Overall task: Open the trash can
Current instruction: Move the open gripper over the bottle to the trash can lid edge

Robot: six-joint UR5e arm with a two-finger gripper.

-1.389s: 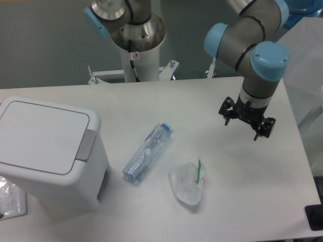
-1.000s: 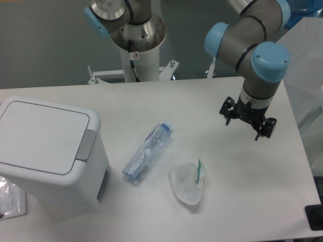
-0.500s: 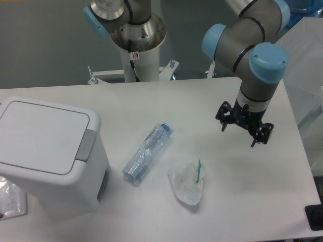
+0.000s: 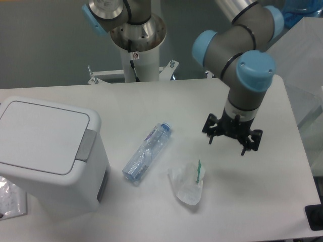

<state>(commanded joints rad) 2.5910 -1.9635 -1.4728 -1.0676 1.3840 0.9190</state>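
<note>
The trash can (image 4: 48, 151) is a large white boxy bin at the left of the table. Its flat white lid (image 4: 43, 135) lies shut, with a grey push-button tab (image 4: 86, 145) on its right edge. My gripper (image 4: 228, 143) hangs over the table's right half, far to the right of the bin. Its two black fingers are spread apart and hold nothing.
A clear plastic bottle (image 4: 147, 152) lies on its side between bin and gripper. A crumpled clear wrapper with a green strip (image 4: 189, 182) lies below and left of the gripper. A clear bag (image 4: 10, 199) lies at the bin's lower left. My arm's base (image 4: 136, 40) stands behind the table.
My gripper has moved left and slightly toward the front of the table, closer to the wrapper. Its fingers stay spread. The bin, bottle and wrapper have not moved.
</note>
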